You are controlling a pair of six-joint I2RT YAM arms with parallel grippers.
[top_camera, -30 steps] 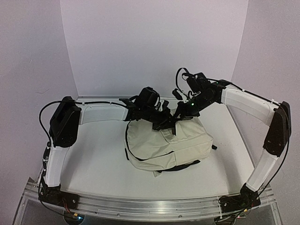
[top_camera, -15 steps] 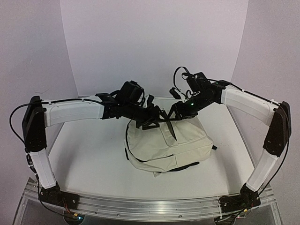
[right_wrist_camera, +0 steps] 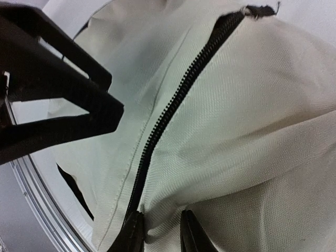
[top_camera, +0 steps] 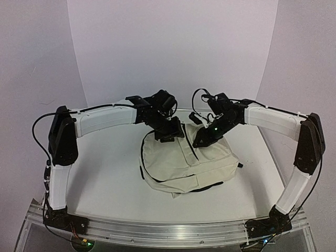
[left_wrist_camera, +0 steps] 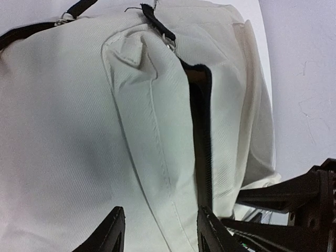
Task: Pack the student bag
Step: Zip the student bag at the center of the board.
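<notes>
The cream student bag (top_camera: pixel 184 163) lies flat in the middle of the table, black straps trailing from it. Both grippers are down on its far end. My left gripper (top_camera: pixel 169 135) (left_wrist_camera: pixel 161 233) is open, its fingers astride a stitched fabric flap (left_wrist_camera: pixel 152 136) beside the zip opening (left_wrist_camera: pixel 202 121), which gapes a little and shows dark lining. Across the zip, my right gripper (top_camera: pixel 201 140) (right_wrist_camera: pixel 160 233) has its jaws close together with a small fold of bag fabric between them, right beside the black zipper (right_wrist_camera: pixel 173 105). A black zip tab (right_wrist_camera: pixel 260 10) shows at the zipper's far end.
White walls enclose the table at the back and sides. A metal rail (top_camera: pixel 168 231) runs along the near edge by the arm bases. The two grippers are only a few centimetres apart over the bag, each showing in the other's wrist view.
Both grippers were shut above the bag, then opened. The right one has dropped onto the fabric by the zipper and narrowed on a fold. The left arm has shifted onto the flap.
</notes>
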